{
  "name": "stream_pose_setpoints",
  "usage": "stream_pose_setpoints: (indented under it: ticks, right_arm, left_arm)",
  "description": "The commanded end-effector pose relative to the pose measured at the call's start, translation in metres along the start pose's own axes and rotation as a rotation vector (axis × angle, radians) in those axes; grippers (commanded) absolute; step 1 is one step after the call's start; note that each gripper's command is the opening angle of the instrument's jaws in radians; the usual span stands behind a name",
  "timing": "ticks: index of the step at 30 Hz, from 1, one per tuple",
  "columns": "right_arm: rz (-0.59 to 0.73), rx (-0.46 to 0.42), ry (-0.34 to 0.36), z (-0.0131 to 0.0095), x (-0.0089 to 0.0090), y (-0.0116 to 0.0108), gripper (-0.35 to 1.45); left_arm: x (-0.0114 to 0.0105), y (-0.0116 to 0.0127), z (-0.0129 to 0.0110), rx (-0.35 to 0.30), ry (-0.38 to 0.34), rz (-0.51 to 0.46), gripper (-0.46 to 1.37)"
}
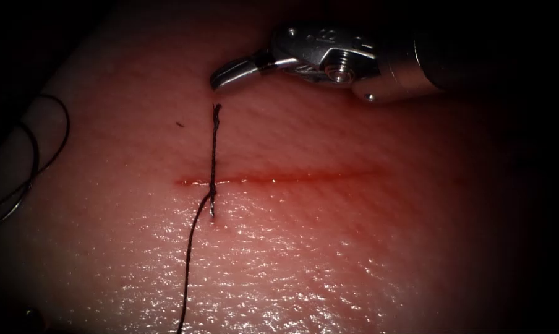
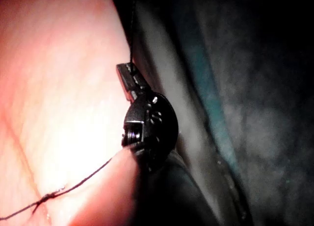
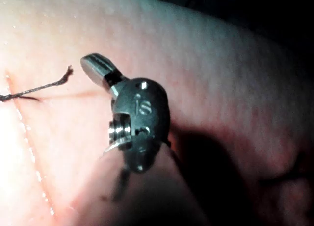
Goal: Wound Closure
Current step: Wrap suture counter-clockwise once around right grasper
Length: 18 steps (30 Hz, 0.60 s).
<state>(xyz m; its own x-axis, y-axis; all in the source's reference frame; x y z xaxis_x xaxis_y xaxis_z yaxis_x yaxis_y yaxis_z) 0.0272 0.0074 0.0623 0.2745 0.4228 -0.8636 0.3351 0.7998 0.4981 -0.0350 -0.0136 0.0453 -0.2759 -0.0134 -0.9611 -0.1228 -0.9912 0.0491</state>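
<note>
The cut point(image 1: 292, 178) runs level across the tissue point(image 1: 354, 247). One stitch of dark thread point(image 1: 214, 148) crosses it near its left end, with a knot point(image 1: 213, 195) just below the cut. The stitch's short frayed end point(image 1: 216, 108) lies above the cut. My right tool point(image 1: 221, 77) hovers just above that end, jaws shut and holding nothing; the right wrist view has these jaws point(image 3: 95, 66) close to the frayed end point(image 3: 64, 79). From the knot point(image 2: 46, 199) the long thread point(image 2: 83, 182) leads to my left tool point(image 2: 126, 79), which looks shut on it off the tissue's edge.
The long strand point(image 1: 190, 260) leaves the knot and runs down out of the endoscope view. A loose loop of thread point(image 1: 35, 154) lies at the tissue's left edge. A thin line of red fluid marks the cut. A small dark speck point(image 1: 179, 125) sits left of the stitch.
</note>
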Motion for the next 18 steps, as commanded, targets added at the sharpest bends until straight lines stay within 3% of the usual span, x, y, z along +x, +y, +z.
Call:
stream_pose_setpoints:
  ticks: [1,9,18]
  right_arm:
    - [0.003,-0.017,0.007,-0.0002,0.0003,0.0,-0.35]
    - [0.001,-0.063,0.031,-0.0014,0.003,-0.0009,-0.35]
    - [-0.01,-0.06,0.086,0.0006,0.0037,-0.0037,-0.35]
  left_arm:
    - [0.0001,-0.0001,0.0,-0.008,0.0,0.006,-0.35]
    - [0.001,-0.0013,0.0005,-0.007,-0.006,0.037,-0.35]
    - [0.0031,-0.0058,0.0024,0.0,0.048,0.078,-0.35]
